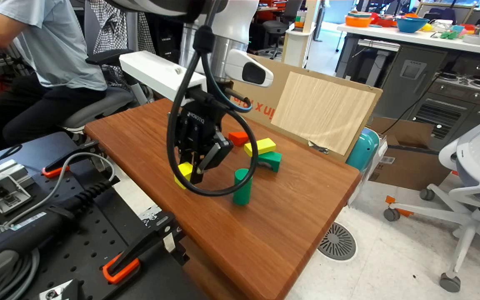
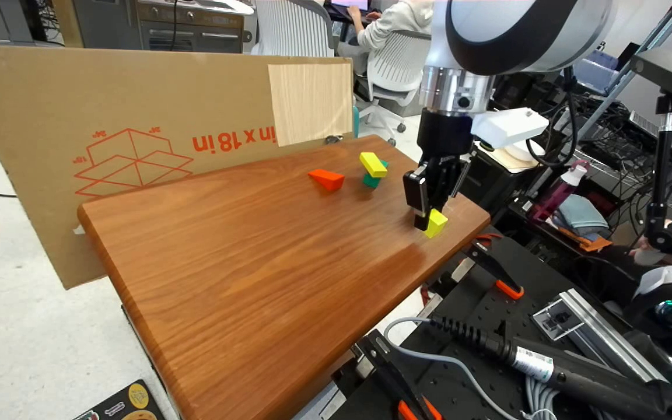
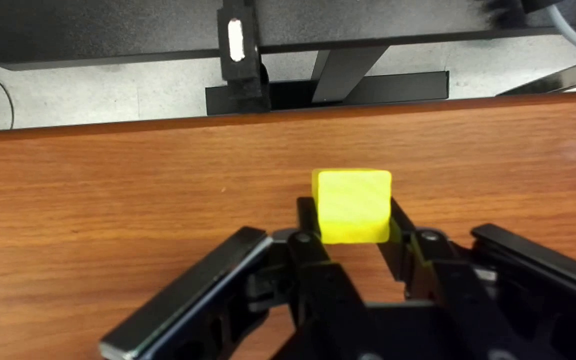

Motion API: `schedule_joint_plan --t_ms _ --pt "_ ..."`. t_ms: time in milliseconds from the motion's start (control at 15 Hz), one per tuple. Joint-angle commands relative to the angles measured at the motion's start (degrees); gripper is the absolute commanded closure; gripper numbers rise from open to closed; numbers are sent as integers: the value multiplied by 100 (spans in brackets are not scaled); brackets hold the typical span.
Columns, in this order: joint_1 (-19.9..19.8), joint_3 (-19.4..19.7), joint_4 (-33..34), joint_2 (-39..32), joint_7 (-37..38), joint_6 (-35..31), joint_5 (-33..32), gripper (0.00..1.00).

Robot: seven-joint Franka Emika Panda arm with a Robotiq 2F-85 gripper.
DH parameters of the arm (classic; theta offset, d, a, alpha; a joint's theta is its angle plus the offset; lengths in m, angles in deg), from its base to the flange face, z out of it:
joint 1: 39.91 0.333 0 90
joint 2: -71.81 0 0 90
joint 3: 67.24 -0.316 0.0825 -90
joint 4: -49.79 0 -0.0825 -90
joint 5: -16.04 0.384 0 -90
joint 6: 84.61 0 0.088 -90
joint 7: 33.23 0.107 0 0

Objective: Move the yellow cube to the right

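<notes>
Where both exterior views half-hide it, the wrist view shows the gripper (image 3: 354, 219) pinching the yellow cube (image 3: 354, 202) near the edge of the table (image 3: 118, 200); green cylinder (image 1: 242, 187), upright, seen only in an exterior view.

Robotics lab, robot arm (image 2: 457, 90) above wooden table (image 2: 254, 280), perforated black worktop (image 1: 98, 233), clamps (image 1: 146, 245), wheeled chairs (image 1: 477, 162)

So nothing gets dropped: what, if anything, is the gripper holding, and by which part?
The cube: in the wrist view, the gripper appears to pinch it by two opposite sides.
</notes>
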Motion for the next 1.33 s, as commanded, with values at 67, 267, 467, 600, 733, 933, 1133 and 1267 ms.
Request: schedule_joint_plan --t_ms 67,267,467,600,733,933,1133,1267 --pt "146 -48 443 -403 217 -80 45 92" --pt "202 -90 686 -675 248 -119 13 92" --pt "270 -96 891 -924 247 -73 -33 92" --pt "309 -98 965 -940 261 -10 -37 40" --pt "380 -70 910 -853 299 -53 -118 26" --pt "384 -147 485 -344 177 -179 -67 5" --pt "338 -230 -147 526 77 -236 49 0" --pt "286 -259 -504 1119 -31 -105 126 0"
